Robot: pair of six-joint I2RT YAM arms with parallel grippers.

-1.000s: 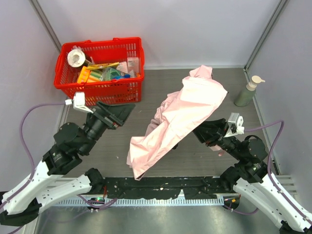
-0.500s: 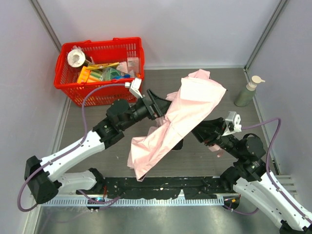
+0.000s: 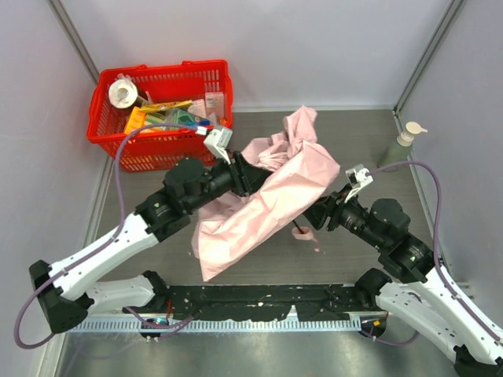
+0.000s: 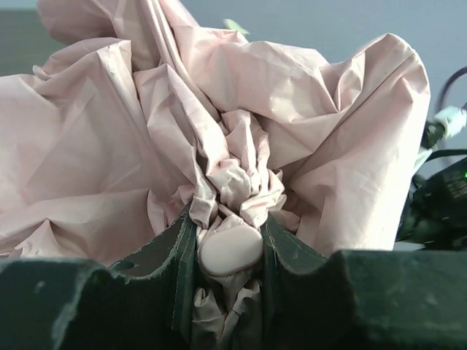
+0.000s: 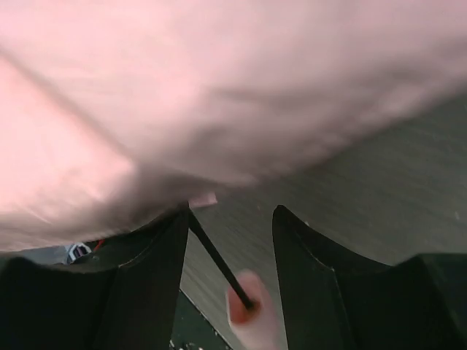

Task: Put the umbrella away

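The pale pink umbrella (image 3: 267,208) is held up slanted above the middle of the table, its fabric loose and crumpled. My left gripper (image 3: 245,177) is shut on the bunched top of the canopy. In the left wrist view its fingers (image 4: 179,248) pinch a smooth pink cap (image 4: 230,249) and folds of fabric. My right gripper (image 3: 321,220) sits at the umbrella's right side and stands open. In the right wrist view the thin black shaft (image 5: 217,261) and small pink handle (image 5: 249,315) lie loose in the gap between its fingers, with the fabric (image 5: 219,87) just above.
A red plastic basket (image 3: 165,71) holding several items stands at the back left. A pump bottle (image 3: 399,145) stands against the right wall. Walls close in the table on three sides, and a black rail (image 3: 259,298) runs along the near edge.
My left arm swung in from the left and its gripper shut on the umbrella's top. The right gripper opened off the shaft. The canopy crumpled and sagged toward the left.
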